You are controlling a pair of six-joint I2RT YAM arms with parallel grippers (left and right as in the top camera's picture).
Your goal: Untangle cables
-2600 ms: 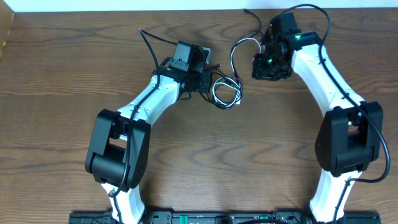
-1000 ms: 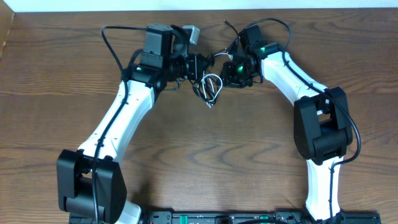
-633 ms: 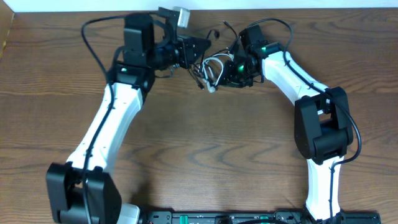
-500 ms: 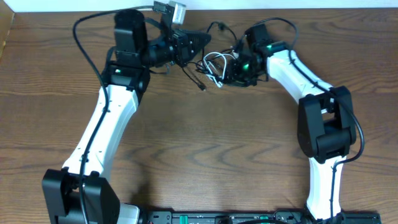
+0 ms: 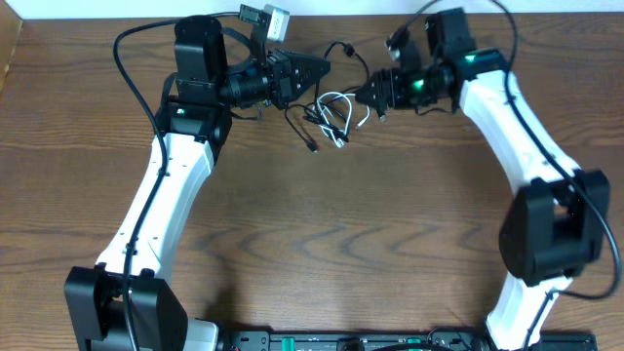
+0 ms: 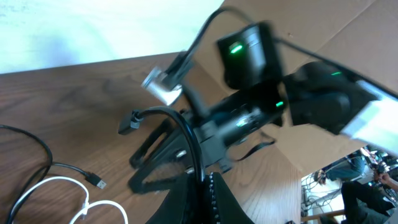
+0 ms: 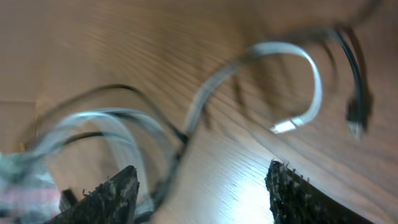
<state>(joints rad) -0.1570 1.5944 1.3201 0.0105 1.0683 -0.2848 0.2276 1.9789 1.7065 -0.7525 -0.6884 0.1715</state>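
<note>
the right arm is still close beside the cable pile it was working in half a second ago. the right fingers now stand parted and released, with nothing between them. the white cable lies in loose loops on the tabletop, between the two arms and just ahead of the right fingers. the left fingers remain clenched on the black cable, holding position at the far edge. one black plug end rests on the wood just beside the white loops.

judgement: the white cable is dropped and the black one is retained, so the two are partly drawn apart, but their strands still overlap.

markings: no brand, label or writing is legible.
</note>
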